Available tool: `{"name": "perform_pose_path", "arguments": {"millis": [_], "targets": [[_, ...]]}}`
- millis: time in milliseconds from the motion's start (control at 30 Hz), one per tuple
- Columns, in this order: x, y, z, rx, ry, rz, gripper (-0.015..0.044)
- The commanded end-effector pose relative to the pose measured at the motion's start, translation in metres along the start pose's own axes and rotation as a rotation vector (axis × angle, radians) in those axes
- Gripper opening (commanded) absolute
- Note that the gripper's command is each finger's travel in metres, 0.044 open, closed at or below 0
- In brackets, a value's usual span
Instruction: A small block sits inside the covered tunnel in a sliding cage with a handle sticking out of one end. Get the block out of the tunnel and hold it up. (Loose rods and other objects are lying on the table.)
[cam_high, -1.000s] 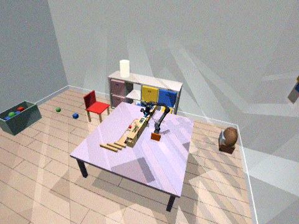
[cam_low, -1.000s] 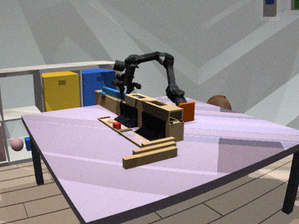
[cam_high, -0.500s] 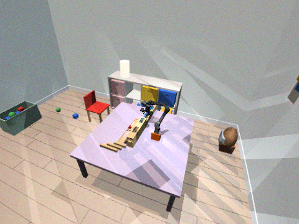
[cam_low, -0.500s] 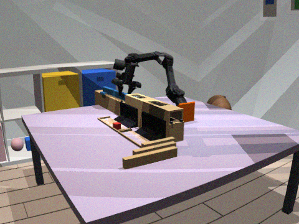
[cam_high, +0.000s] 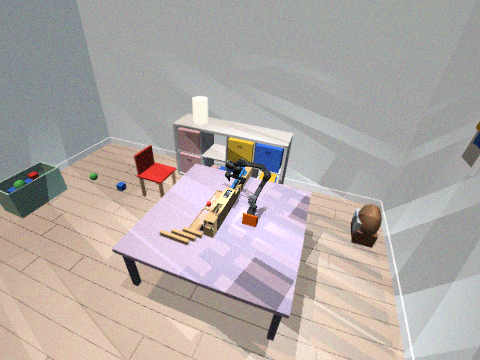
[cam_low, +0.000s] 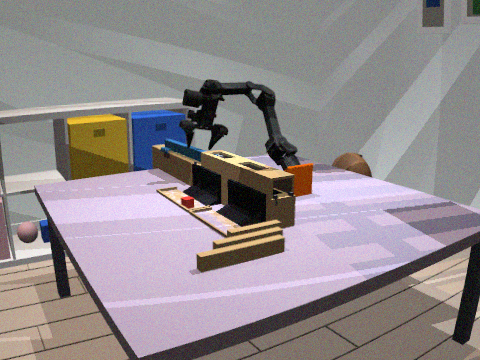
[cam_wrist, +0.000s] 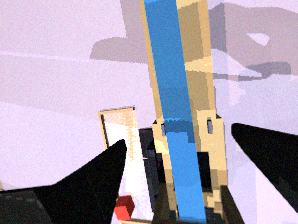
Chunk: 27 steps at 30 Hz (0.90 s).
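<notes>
So the small red cube-shaped block (cam_high: 208, 203) (cam_low: 187, 202) (cam_wrist: 125, 207) was out in the shallow wooden tray (cam_low: 167, 189) (cam_wrist: 117, 109), probably there to catch it beside the tan wooden tunnel (cam_low: 284, 210) (cam_wrist: 218, 170). The long blue bar handle (cam_low: 182, 149) (cam_wrist: 172, 70) ran out the far end, likely for sliding the cage. The black gripper (cam_low: 202, 146) (cam_wrist: 179, 134) hung above it, fingers wide and empty, I'd guess to clear the bar before going for the block.

The black six-joint robot arm (cam_high: 261, 186) (cam_low: 270, 117) rises from its near end, bends at the elbow and reaches left across the far side in the exterior view. Its wrist points down. The black parallel-jaw gripper (cam_high: 233, 176) (cam_low: 203, 144) (cam_wrist: 179, 135) hangs with its two tapered fingers spread wide, holding nothing.
</notes>
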<state>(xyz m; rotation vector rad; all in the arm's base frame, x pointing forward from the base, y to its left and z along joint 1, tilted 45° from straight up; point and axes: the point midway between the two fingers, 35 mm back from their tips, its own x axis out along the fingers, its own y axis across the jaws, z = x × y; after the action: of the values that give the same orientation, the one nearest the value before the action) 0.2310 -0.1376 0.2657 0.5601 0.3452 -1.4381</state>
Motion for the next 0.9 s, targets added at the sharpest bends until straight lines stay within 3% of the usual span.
{"name": "perform_pose_path", "arguments": {"millis": [0,667,867], "targets": [[0.005,-0.002,-0.002,0.002,-0.006,-0.007,0.044],[0.036,-0.008,-0.007,0.003,-0.01,-0.006,0.044],[0.031,-0.005,-0.005,0.01,-0.014,-0.005,0.0282]]}}
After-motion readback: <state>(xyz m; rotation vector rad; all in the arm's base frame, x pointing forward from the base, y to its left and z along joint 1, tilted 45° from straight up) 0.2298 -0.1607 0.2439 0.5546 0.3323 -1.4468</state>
